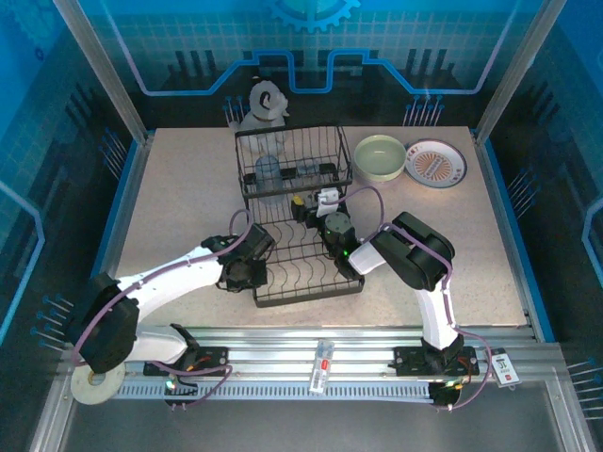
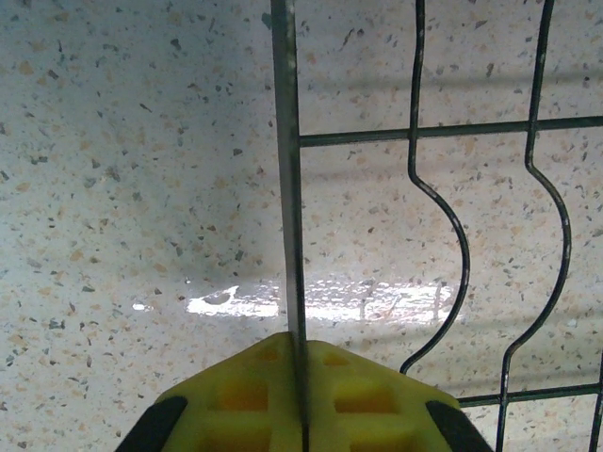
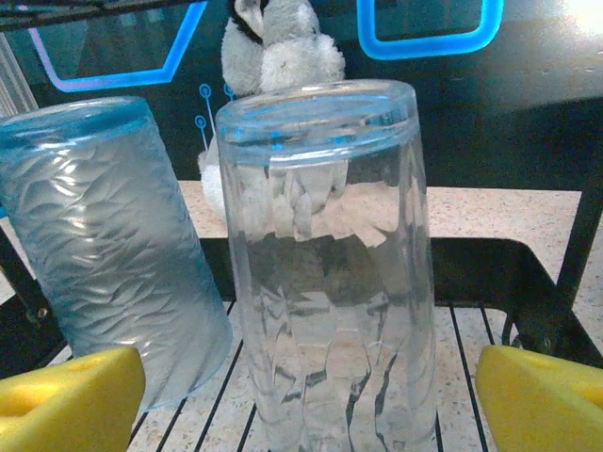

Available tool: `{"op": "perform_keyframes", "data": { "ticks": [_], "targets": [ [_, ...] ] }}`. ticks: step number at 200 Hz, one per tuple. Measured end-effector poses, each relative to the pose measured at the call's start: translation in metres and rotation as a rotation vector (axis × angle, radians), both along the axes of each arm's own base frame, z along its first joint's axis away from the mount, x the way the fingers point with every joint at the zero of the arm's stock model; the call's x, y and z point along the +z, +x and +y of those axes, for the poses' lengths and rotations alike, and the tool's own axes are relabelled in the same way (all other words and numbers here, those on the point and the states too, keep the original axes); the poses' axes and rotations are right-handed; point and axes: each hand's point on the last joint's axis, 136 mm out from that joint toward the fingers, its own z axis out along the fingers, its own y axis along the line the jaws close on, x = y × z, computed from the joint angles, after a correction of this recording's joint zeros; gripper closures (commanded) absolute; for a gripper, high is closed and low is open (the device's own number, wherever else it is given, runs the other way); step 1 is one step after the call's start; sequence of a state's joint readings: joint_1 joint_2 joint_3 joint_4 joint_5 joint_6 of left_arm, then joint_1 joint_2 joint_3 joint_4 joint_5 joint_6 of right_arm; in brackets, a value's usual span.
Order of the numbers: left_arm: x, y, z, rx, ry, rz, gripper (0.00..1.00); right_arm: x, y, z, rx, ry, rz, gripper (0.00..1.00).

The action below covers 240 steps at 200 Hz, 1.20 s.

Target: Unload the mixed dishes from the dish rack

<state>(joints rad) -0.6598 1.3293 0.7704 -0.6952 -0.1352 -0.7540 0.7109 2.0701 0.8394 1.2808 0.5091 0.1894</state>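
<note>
The black wire dish rack (image 1: 306,273) sits mid-table, its raised basket tier (image 1: 294,162) at the far end. Two tumblers stand upside down in the basket: a clear ribbed tumbler (image 3: 330,273) and, to its left, a tilted frosted blue one (image 3: 113,245). My right gripper (image 3: 306,405) is open, its yellow fingertips (image 3: 542,395) either side of the clear tumbler and apart from it. In the top view, my right gripper (image 1: 317,195) is at the basket's near side. My left gripper (image 2: 301,395) is shut on the rack's edge wire (image 2: 287,188) at the lower tray's left side (image 1: 247,275).
A pale green bowl (image 1: 381,157) and a white plate with an orange-patterned rim (image 1: 435,162) lie on the table right of the rack. A grey-and-white dog figurine (image 1: 262,102) stands behind the basket. A tape roll (image 1: 97,382) lies by the left arm's base.
</note>
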Motion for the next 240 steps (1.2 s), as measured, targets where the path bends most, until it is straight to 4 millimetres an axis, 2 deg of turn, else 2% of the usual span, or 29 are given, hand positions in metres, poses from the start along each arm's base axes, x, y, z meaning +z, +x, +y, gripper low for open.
{"op": "perform_keyframes", "data": {
  "ticks": [40, 68, 110, 181, 240],
  "targets": [
    [0.0, -0.002, 0.0, -0.007, 0.003, 0.004, 1.0, 0.009, 0.008, -0.003, -0.027, -0.007, -0.032, 0.07],
    [0.0, -0.002, 0.0, -0.009, 0.003, 0.003, 1.0, 0.017, 0.023, -0.004, -0.058, -0.001, -0.063, 0.08],
    [0.0, -0.002, 0.0, -0.01, 0.001, 0.004, 1.0, 0.011, 0.032, -0.005, -0.078, -0.016, -0.067, 0.08],
    [0.002, 0.003, -0.004, 0.003, -0.016, -0.015, 1.0, 0.014, 0.054, 0.003, -0.094, -0.008, -0.106, 0.12],
    [0.005, 0.007, -0.006, 0.015, -0.014, -0.01, 1.0, 0.014, 0.066, 0.01, -0.05, -0.006, -0.149, 0.12]
  ]
}}
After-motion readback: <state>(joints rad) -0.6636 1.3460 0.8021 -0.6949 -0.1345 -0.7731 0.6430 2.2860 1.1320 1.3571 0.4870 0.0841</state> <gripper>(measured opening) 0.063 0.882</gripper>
